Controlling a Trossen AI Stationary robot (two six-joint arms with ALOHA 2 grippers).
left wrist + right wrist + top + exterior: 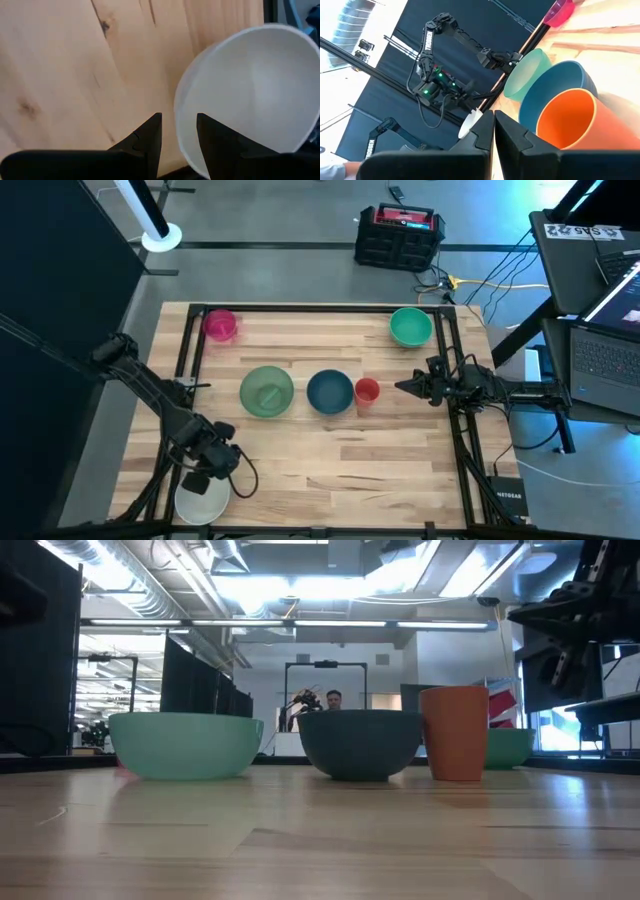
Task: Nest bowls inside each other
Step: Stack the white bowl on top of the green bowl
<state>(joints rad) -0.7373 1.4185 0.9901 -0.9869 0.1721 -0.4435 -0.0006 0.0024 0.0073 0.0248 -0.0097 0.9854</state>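
The white bowl (203, 504) sits upright on its base at the table's near left corner. My left gripper (204, 480) hangs over it, open and pointing down. Its fingers stand on either side of the bowl's rim (178, 107), one over the hollow and one outside. The pale green bowl (267, 392), the dark blue bowl (329, 391) and an orange cup (367, 390) stand in a row at mid table. The pink bowl (220, 325) is far left and the teal bowl (410, 327) far right. My right gripper (408, 386) waits shut and level by the cup.
Black frame rails (186, 350) run along the table's left and right sides. A black crate (398, 235) sits on the floor beyond the far edge, and a laptop (605, 330) stands to the right. A person (333, 698) shows far behind in the room.
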